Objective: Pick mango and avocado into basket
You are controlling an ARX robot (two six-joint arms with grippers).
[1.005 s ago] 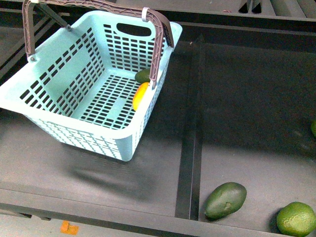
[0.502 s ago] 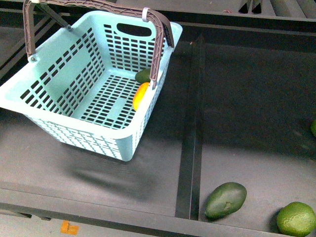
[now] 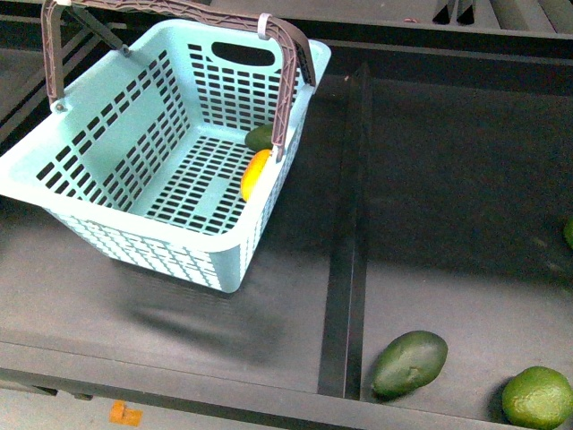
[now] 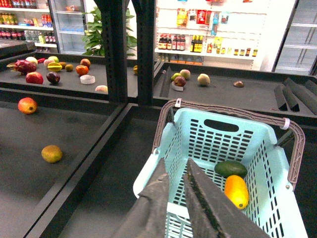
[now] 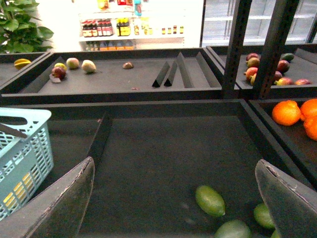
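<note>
The pale turquoise basket with its brown handle stands at the back left of the dark shelf. Inside it, against the right wall, lie the yellow-orange mango and the dark green avocado, touching end to end. The left wrist view shows the same mango and avocado on the basket's floor, with my left gripper shut and empty above the near rim. My right gripper hangs open over bare shelf with nothing between its fingers. Neither gripper shows in the front view.
A second dark green avocado-shaped fruit lies at the front of the right bay beside a bright green round fruit. A raised divider splits the bays. Green fruits lie under the right gripper; oranges sit further right.
</note>
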